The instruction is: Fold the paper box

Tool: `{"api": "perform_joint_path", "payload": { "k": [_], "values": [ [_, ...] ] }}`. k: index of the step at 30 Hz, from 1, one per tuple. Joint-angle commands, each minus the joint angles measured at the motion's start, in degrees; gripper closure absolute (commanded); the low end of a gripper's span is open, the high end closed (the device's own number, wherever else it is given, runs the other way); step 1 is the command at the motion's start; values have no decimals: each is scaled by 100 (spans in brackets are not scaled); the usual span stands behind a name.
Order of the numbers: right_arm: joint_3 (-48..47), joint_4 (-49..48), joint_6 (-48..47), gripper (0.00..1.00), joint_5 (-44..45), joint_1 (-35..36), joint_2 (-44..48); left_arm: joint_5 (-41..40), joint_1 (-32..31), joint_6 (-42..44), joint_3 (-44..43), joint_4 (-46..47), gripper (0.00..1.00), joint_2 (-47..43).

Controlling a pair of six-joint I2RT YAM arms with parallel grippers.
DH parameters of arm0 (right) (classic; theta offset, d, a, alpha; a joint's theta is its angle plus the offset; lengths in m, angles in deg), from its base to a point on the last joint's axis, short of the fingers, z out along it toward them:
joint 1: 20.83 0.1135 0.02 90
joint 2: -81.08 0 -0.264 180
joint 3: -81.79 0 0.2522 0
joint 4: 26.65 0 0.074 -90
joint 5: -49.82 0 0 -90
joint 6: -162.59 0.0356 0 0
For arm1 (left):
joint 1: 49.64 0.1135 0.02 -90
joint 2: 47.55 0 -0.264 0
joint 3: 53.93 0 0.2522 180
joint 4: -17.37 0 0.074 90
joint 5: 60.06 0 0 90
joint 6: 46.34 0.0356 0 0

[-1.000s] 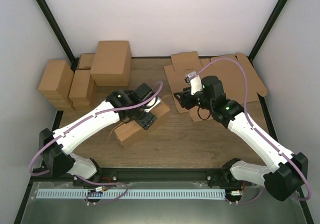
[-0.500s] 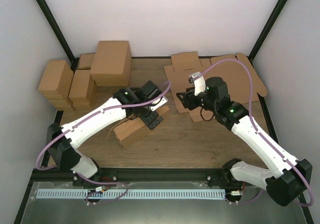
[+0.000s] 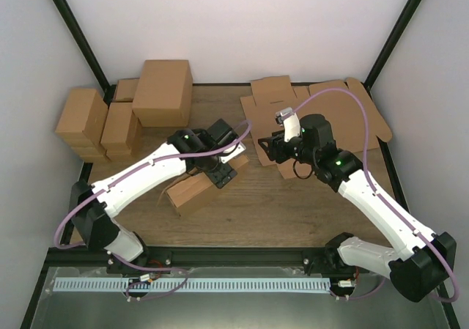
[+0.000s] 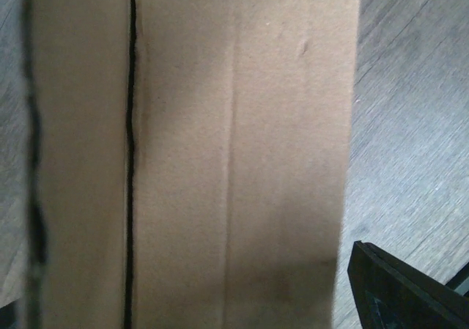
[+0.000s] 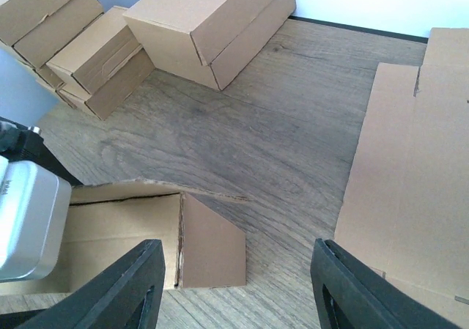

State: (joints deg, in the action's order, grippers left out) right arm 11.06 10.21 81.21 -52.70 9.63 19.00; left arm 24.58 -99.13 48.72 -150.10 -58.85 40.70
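Plain brown paper box [image 3: 190,191], seemingly part-folded, slantwise mid-table, one long side flap standing open.

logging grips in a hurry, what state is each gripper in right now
left gripper: low over the box; open, holding nothing
right gripper: open, holding nothing

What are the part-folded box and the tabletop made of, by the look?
Paper box: plain brown cardboard, matte, likely corrugated; pressed crease lines, ragged cut edge. Table: wood-grain surface, low sheen; solid wood or laminate, cannot tell.
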Motion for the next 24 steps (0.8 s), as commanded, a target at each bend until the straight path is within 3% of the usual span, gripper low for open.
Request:
{"api": "perform_joint_path", "payload": {
  "k": [1, 11, 24],
  "values": [
    [-47, 11, 25, 43, 0, -40, 59, -106, -31, 103, -122, -73, 19, 156],
    [-33, 29, 44, 43, -6, -67, 60, -359, -61, 136, -202, 1, 37, 143],
    [632, -131, 176, 43, -696, -62, 608, 636, -336, 1005, -497, 489, 36, 294]
  ]
}}
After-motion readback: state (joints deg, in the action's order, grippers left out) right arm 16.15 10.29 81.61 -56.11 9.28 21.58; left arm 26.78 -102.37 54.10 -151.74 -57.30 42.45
